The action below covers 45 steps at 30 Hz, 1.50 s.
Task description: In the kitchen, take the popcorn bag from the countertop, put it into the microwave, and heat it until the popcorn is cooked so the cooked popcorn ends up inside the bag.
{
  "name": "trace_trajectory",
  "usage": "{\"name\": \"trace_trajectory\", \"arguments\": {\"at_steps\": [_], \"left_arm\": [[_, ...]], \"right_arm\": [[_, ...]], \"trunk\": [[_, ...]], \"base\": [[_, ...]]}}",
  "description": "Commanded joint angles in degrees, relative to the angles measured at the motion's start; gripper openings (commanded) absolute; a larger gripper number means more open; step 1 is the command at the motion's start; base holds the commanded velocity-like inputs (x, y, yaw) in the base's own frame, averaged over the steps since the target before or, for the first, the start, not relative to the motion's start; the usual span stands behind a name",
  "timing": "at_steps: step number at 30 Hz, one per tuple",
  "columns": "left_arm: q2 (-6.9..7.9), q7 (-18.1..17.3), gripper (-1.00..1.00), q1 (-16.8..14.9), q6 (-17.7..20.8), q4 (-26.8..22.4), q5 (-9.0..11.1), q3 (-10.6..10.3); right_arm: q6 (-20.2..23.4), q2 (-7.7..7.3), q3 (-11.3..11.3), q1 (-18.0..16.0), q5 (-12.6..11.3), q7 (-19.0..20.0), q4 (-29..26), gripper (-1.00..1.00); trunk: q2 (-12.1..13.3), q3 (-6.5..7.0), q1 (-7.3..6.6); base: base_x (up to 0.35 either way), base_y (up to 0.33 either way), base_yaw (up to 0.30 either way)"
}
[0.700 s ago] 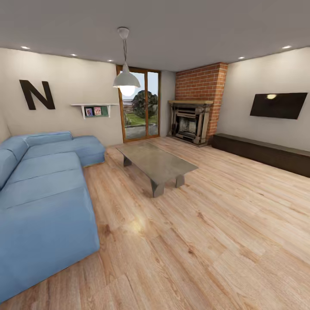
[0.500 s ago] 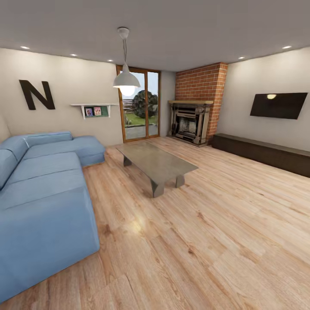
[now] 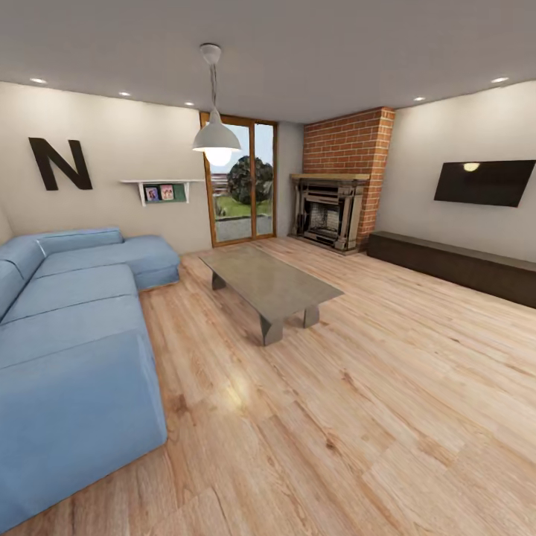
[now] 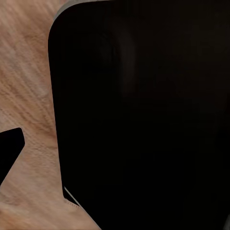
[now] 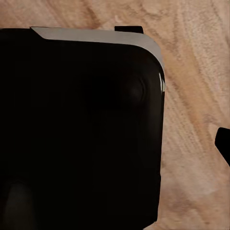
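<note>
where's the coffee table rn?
Head view: the coffee table stands mid-room on the wood floor, right of the blue sofa, with the glass door and brick fireplace behind it.

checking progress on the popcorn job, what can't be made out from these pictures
- Head view: a living room; the blue sofa is cut off by the left and bottom edges, the dark low cabinet by the right edge.
- The framed pictures on the wall shelf are too small to read.
- Left wrist view: a black body blocks most of the wood floor.
- Right wrist view: the same kind of black body; whether either hand is open cannot be told.
</note>
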Motion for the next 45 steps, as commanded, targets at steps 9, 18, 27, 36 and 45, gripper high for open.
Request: {"name": "trace_trajectory", "arguments": {"at_steps": [9,18,27,36,45], "left_arm": [[-0.09,-0.02,1.00,-0.26,0.06,-0.11,-0.11,-0.14],[-0.96,0.05,1.00,-0.30,0.17,-0.12,-0.17,-0.16],[-0.92,0.07,1.00,-2.68,0.18,-0.22,-0.17,0.00],[-1.14,0.07,1.00,-8.55,0.01,-0.86,-0.05,0.02],[-1.13,0.00,1.00,-8.91,-1.95,-1.86,-0.08,0.05]], "right_arm": [[-0.01,-0.19,0.41,-0.02,0.35,0.00,-0.04,1.00],[-0.07,-0.97,0.36,-0.10,0.41,0.00,-0.17,1.00],[-1.70,-1.10,0.32,-0.24,0.41,-0.27,-2.97,1.00],[-2.39,-4.21,-0.36,-0.32,-0.15,-1.13,-13.77,1.00],[-4.60,-5.14,-6.66,-1.99,-0.30,-1.13,-14.89,1.00]], "trunk": [[-0.03,-0.05,0.00],[-0.03,-0.05,0.00],[-0.03,-0.05,0.00],[-0.03,-0.05,0.00],[-0.03,-0.05,0.00]], "base": [[0.240,-0.099,0.000],[0.319,-0.155,0.000],[0.319,-0.156,0.000],[0.319,-0.156,-0.045],[0.257,-0.111,-0.290]]}}
